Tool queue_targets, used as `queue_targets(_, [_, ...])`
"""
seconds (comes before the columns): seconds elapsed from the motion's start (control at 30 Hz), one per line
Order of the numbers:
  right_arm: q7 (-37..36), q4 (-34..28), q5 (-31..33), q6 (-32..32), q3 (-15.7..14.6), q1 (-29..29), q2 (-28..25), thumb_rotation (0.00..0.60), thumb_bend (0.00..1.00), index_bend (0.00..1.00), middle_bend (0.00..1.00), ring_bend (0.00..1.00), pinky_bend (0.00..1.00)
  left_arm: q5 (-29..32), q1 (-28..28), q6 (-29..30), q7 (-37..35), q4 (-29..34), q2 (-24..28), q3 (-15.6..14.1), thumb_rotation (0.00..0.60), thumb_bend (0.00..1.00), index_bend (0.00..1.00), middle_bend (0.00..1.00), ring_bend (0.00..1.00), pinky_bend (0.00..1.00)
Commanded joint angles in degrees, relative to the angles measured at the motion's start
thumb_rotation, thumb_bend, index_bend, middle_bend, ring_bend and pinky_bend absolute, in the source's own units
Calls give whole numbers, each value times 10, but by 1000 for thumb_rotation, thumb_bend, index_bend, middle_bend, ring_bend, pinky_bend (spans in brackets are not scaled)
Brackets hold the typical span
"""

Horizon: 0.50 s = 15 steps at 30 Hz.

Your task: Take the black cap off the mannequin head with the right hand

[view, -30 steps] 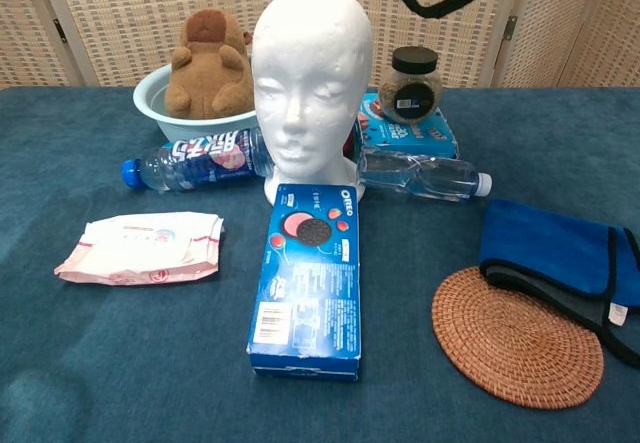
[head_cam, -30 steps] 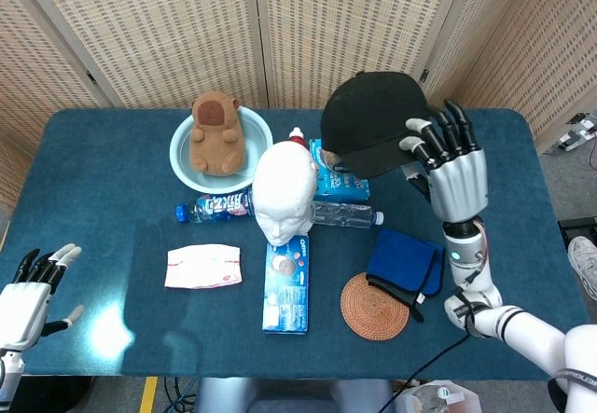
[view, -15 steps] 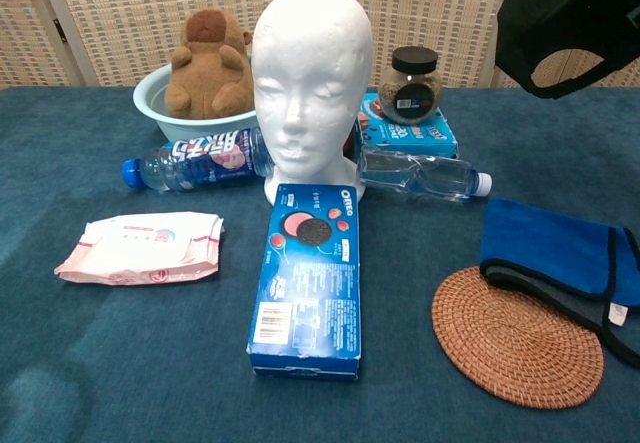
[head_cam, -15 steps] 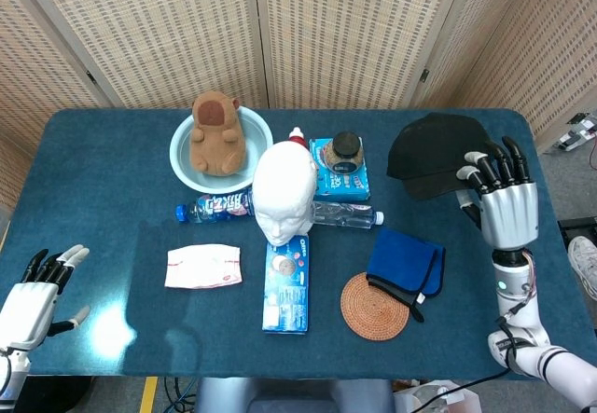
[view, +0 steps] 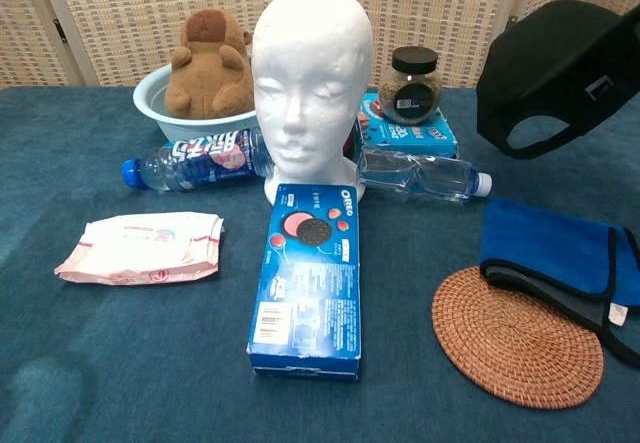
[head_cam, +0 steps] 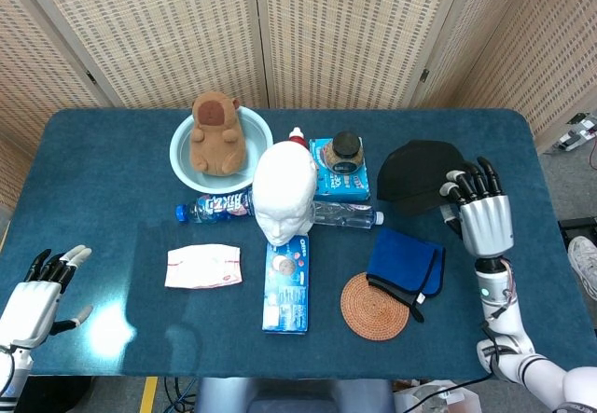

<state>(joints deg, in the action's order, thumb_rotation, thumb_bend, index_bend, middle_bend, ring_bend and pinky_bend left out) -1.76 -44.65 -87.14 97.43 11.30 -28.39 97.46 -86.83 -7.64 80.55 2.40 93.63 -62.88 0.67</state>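
Note:
The white mannequin head [head_cam: 284, 192] [view: 309, 80] stands bare at the table's middle. The black cap [head_cam: 419, 175] [view: 552, 73] hangs off to the right of it, above the blue cloth [head_cam: 404, 262] [view: 558, 253], held in the air. My right hand [head_cam: 483, 215] grips the cap's near right edge, fingers curled over the fabric. The chest view shows the cap's underside and back strap, but not the hand. My left hand [head_cam: 39, 290] hovers open above the table's front left corner, holding nothing.
Around the head lie an Oreo box [head_cam: 286, 285], two bottles [head_cam: 213, 207] [head_cam: 345, 214], a wipes pack [head_cam: 203, 267] and a woven coaster [head_cam: 374, 306]. Behind stand a bowl [head_cam: 183, 157] with a plush toy [head_cam: 216, 134], and a jar [head_cam: 346, 149] on a blue box.
The right hand carried the cap from just right of the mannequin head further right, then lowered it back toward the blue cloth. The left hand barely moved.

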Motion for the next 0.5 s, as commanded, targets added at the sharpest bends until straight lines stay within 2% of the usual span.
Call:
queue_targets(0.03, [-23,46,3,-15,0,-7,35,600,449,786,425,243,195,2,0,-1,0,0,0,0,600,190,132,115,120,0])
queue_targets(0.3, [-55,118,-1,-49,-22,-5,88,600,449,786,425,243,195,6,-1,-6,-1,-3,0,-1,600,192,131,115,120,0])
queue_targets(0.5, [-53,132,-4,-70,-38,6,99,600,449,769,402,243,180,7,-2,-7,-3,-6,-1,-2,600,192,132,116,119,0])
